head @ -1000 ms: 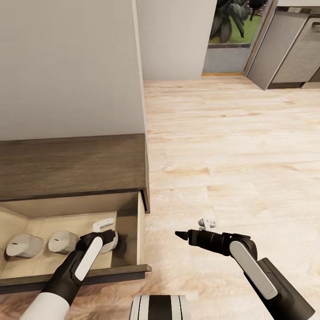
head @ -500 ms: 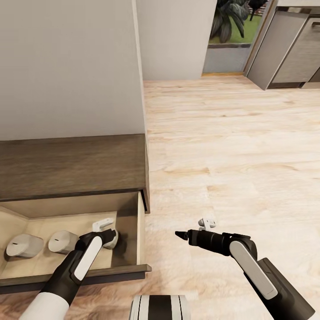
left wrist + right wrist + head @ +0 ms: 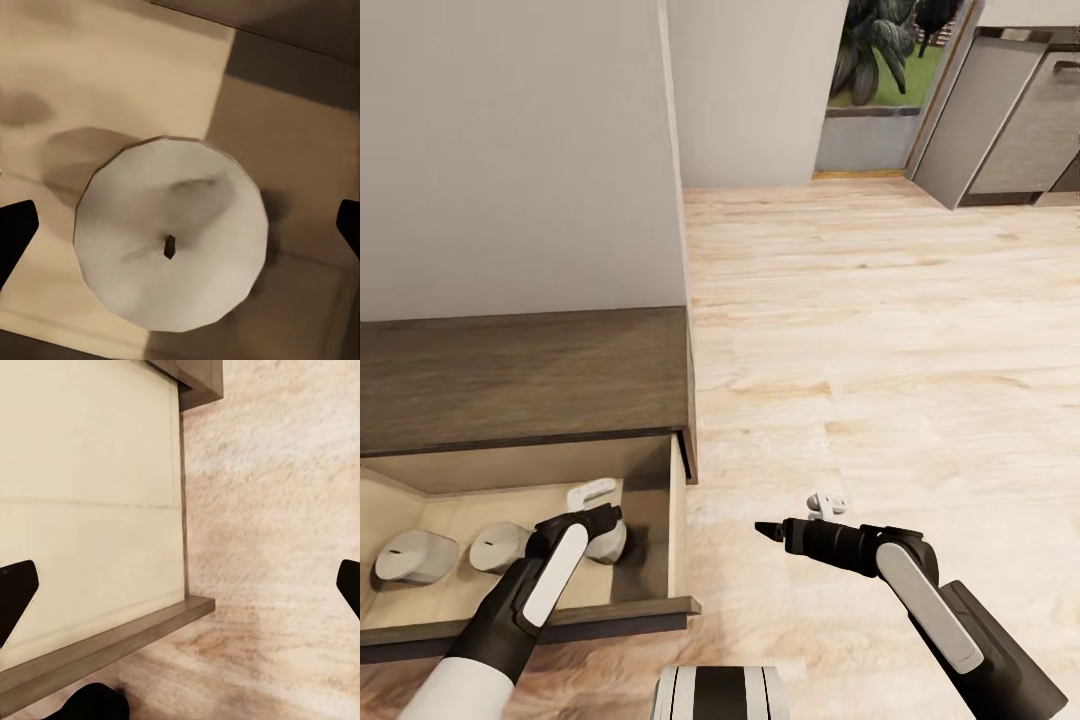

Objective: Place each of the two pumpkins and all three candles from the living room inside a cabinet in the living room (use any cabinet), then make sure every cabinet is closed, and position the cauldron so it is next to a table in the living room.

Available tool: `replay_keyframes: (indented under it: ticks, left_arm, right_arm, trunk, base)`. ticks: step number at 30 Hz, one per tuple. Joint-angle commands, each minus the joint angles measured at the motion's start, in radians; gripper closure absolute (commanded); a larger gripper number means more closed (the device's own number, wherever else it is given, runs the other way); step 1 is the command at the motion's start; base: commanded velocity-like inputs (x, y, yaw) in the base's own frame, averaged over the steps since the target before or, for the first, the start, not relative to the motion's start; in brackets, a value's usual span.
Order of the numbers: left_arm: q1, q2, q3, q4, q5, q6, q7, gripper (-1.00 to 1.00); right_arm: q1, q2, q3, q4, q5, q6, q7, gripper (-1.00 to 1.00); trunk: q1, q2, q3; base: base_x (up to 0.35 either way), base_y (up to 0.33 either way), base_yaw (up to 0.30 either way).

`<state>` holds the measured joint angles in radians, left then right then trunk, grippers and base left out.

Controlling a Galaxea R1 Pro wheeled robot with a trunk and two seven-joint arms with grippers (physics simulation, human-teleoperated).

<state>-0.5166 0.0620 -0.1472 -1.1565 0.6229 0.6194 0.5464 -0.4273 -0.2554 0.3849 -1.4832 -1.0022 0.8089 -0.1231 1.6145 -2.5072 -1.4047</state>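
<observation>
The dark-brown cabinet (image 3: 520, 375) stands against the wall with its end drawer (image 3: 676, 520) pulled out. Three grey-tan candles lie in the drawer: one (image 3: 415, 556) far left, one (image 3: 497, 545) in the middle, one (image 3: 610, 541) nearest the drawer's right side. My left gripper (image 3: 600, 503) hovers open just above that last candle (image 3: 171, 244), whose wick faces the wrist camera; the black fingertips (image 3: 15, 229) stand wide of it. My right gripper (image 3: 795, 513) is open over the floor beside the drawer, holding nothing. Pumpkins, cauldron and table are out of view.
Pale wood floor (image 3: 880, 330) stretches to the right of the cabinet. A beige wall (image 3: 510, 150) rises behind it. Far back are a doorway with plants (image 3: 875, 60) and grey kitchen cabinets (image 3: 1020, 120). The drawer front (image 3: 105, 649) juts out toward my base (image 3: 715, 690).
My left gripper has lifted a little off the third candle, which stays in the drawer. The head view has shifted slightly. The right arm has not moved.
</observation>
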Motion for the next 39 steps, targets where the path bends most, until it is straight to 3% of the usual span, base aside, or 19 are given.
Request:
replay_keyframes:
  ticks: [1, 21, 30, 39]
  left_arm:
    - [0.0, 0.001, -0.003, -0.002, 0.011, 0.001, 0.01, -1.0]
    - [0.0, 0.001, 0.001, -0.007, 0.015, 0.005, 0.015, -1.0]
    - [0.0, -0.001, 0.1, -0.006, 0.018, 0.067, 0.014, -1.0]
    - [0.0, -0.001, 0.105, -0.007, 0.018, 0.071, 0.013, -1.0]
  right_arm:
    - [-0.001, -0.001, 0.002, -0.001, -0.01, 0.001, -0.01, -1.0]
    - [-0.001, -0.001, 0.002, 0.0, -0.01, 0.001, -0.01, -1.0]
    - [-0.001, -0.001, 0.002, 0.0, -0.01, 0.001, -0.01, -1.0]
    - [-0.001, -0.001, 0.002, 0.0, -0.01, 0.001, -0.009, -1.0]
  trunk:
    - [-0.001, 0.0, 0.003]
    - [-0.01, 0.005, 0.081]
    - [-0.014, 0.007, 0.115]
    - [-0.042, 0.057, 0.145]
  base:
    - [0.0, 0.0, 0.0]
    - [0.0, 0.0, 0.0]
    - [-0.086, 0.0, 0.0]
    - [-0.092, 0.0, 0.0]
